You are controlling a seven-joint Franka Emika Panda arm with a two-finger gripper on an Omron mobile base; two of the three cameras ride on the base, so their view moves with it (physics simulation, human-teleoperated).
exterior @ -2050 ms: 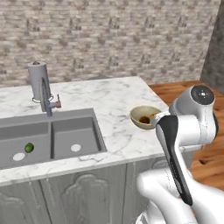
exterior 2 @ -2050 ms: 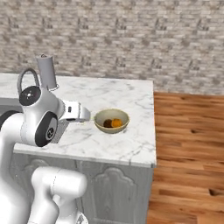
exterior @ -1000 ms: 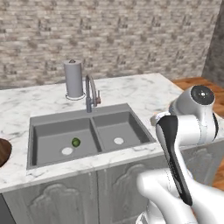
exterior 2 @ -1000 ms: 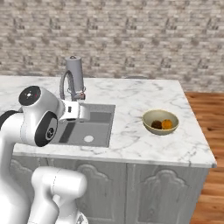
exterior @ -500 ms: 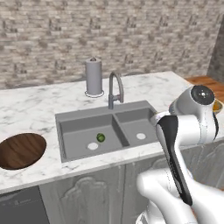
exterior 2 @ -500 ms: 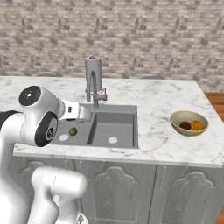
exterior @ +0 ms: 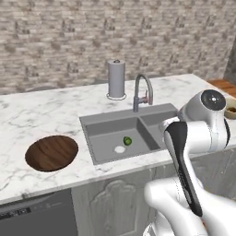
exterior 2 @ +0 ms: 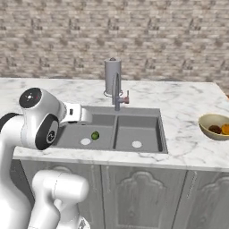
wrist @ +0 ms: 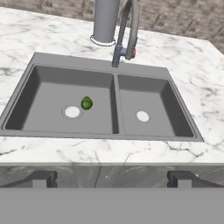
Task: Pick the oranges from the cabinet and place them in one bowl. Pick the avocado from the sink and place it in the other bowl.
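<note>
The avocado lies in the left basin of the grey sink, beside a round drain hole. My gripper is open and empty, held in front of the counter edge and above the sink's near rim. From the right base view the avocado sits just right of my white hand. Both oranges rest in the pale yellow bowl at the counter's right end. The dark brown bowl stands empty left of the sink. The cabinet is out of view.
An arched faucet and a grey paper-towel roll stand behind the sink. The marble counter runs left and right, with a stone wall behind it. Carved base cabinets sit below.
The base has driven left along the counter, so the whole scene slid right: the sink is now centred and the brown bowl is in view. The gripper stayed open.
</note>
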